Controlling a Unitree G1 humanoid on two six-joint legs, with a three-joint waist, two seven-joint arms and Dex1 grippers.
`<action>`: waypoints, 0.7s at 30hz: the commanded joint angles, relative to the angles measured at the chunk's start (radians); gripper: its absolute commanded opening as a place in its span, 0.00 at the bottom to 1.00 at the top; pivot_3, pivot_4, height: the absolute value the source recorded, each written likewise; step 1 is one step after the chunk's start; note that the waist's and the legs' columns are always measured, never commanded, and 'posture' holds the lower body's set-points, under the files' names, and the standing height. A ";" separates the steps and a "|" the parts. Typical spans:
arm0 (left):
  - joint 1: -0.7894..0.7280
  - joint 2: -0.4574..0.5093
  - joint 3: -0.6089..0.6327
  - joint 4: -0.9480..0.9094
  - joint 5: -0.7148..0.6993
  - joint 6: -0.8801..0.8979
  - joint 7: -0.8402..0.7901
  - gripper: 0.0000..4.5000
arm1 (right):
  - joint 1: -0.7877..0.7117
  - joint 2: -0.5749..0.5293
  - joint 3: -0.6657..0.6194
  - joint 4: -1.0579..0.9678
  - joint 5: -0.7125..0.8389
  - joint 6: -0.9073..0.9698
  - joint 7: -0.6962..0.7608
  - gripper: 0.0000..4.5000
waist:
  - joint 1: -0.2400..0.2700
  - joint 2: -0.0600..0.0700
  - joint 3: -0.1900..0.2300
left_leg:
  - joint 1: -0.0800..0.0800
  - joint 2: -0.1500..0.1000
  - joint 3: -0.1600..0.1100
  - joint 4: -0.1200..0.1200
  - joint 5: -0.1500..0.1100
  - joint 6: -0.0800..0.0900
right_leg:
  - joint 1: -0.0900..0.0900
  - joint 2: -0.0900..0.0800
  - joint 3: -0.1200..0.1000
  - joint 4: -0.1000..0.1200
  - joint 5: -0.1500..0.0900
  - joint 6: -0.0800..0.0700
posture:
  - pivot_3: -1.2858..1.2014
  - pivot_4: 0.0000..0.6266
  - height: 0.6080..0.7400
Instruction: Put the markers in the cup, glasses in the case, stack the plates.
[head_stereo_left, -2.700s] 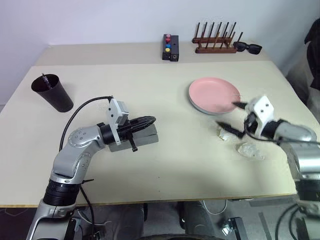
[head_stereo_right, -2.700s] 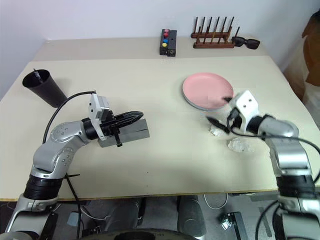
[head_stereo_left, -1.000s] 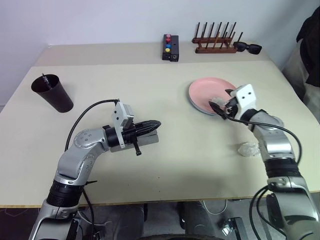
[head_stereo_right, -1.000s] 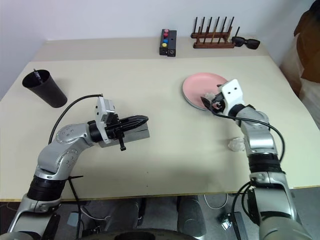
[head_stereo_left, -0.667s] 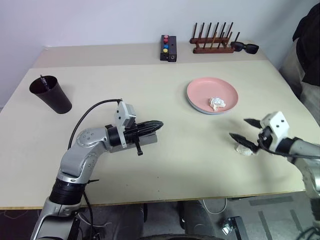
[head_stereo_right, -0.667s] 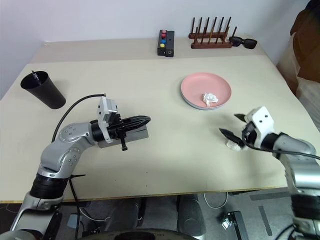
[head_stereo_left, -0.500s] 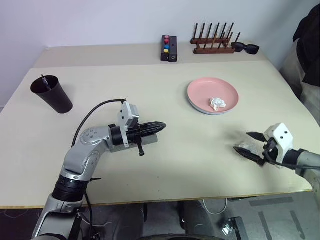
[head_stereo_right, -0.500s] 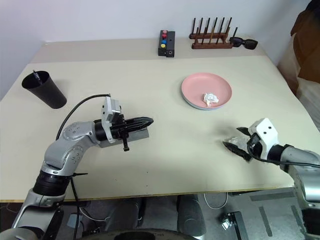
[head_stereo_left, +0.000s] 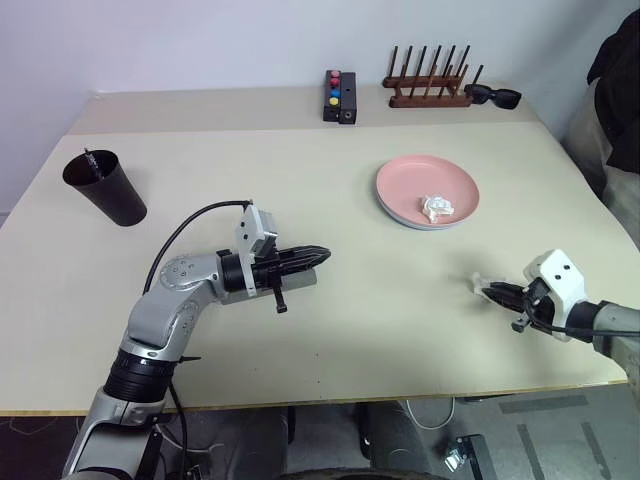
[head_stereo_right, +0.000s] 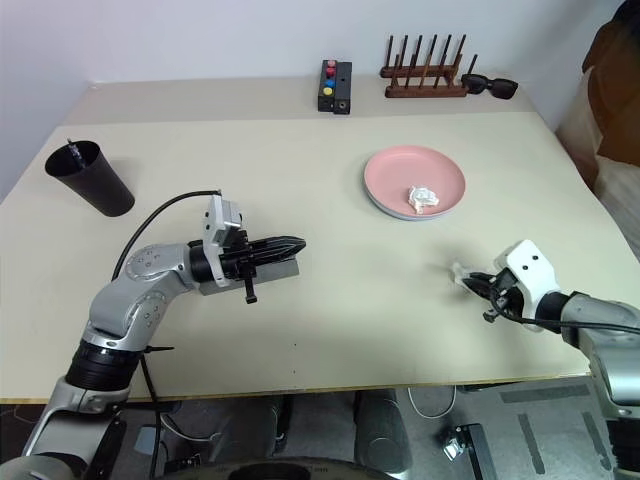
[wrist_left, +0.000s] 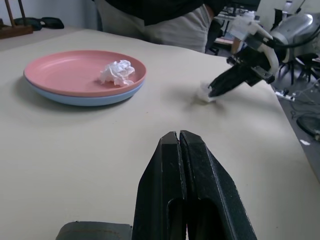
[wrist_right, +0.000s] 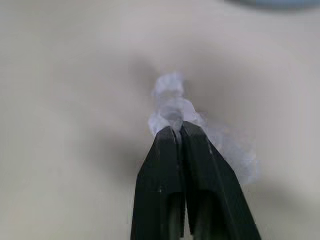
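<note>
R gripper (head_stereo_right: 478, 285) has just gone from wide open to pinched tight on a crumpled clear wrapper (wrist_right: 172, 107) near the table's right front corner; a sec ago it sat up over the plates (head_stereo_left: 428, 192) w/ another scrap in its fingers, and that white wad (head_stereo_left: 437, 207) now lies on the pink plate. So it dropped one bit of litter on the dish, swung back toward the robot and grabbed the 2nd. Judgement: this is tidy-up beside the main job, next likely a carry to the plate. L gripper (head_stereo_left: 318, 256) fully closed, nothing between the tips, lying level over the grey case (head_stereo_right: 275, 270) mid-table, case looks shut; no change there. Task items: pink plate already sits on the blue one, rims nested, so stack looks done; cup (head_stereo_left: 105, 186) stands upright far left w/ a thin stick poking out of it, prob a marker, can't tell if both are in; spectacles in sight at the back, not inside the case. Black sunglasses (head_stereo_left: 494, 96) by the wooden rack (head_stereo_left: 430, 92) at the back, button box (head_stereo_left: 340, 95) beside it. Room: R hand is close to the front edge and the right edge, wrapper could slide off if fumbled; a person stands just past the right side. Path from wrapper up to the plates is bare tabletop (head_stereo_left: 380, 300), and a wide open stretch lies btw the two arms
</note>
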 joint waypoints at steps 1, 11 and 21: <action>-0.005 0.009 0.028 -0.028 0.000 -0.021 0.010 0.00 | -0.118 0.017 0.009 -0.057 0.015 -0.001 -0.045 0.02 | -0.003 0.000 0.000 | 0.000 0.000 0.000 0.000 0.000 0.000 | 0.000 0.000 0.000 0.000 0.000 0.000 | 0.52 0.24 0.95; 0.006 0.023 0.066 -0.026 0.005 -0.038 0.042 0.00 | -0.549 0.255 0.223 0.301 -0.164 -0.177 -0.240 0.02 | 0.003 -0.001 0.000 | -0.002 -0.001 -0.001 0.000 0.000 0.000 | -0.002 0.000 -0.001 -0.001 0.000 0.000 | 0.52 0.24 0.95; 0.063 0.046 0.103 -0.080 -0.004 -0.029 0.088 0.00 | -0.668 0.297 0.243 0.675 -0.208 -0.433 -0.217 0.43 | -0.011 0.000 0.001 | -0.002 0.000 -0.001 -0.002 0.000 0.000 | -0.003 0.000 -0.001 0.000 0.002 0.003 | 0.52 0.24 0.95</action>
